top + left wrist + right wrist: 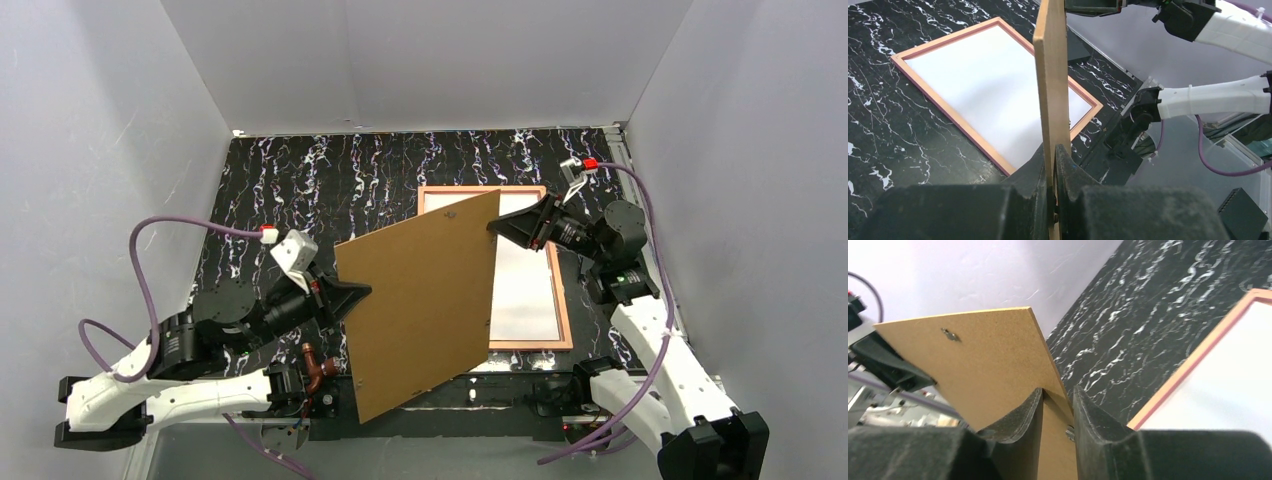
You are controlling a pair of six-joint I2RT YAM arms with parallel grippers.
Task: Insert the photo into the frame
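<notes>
Both arms are the same build. Left arm [172, 395] and right arm [652, 338] have white shell links, black joint housings and black base blocks. We see a purple cable [200, 223] looping off each. The left one ends in a white plug with a red tab [268, 234], the right in a red plug [589, 163]. Left gripper [362, 292] and right gripper [497, 228] are matte black with wedge-shaped fingers [1148, 210] and a grainy surface. We spot a small metal fastener on the backing board between the right fingers and a green LED [620, 279] on the right arm.

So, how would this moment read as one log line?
left pincer: shut on backing board | right pincer: astride its corner, grip unclear | frame: flat on table
</notes>
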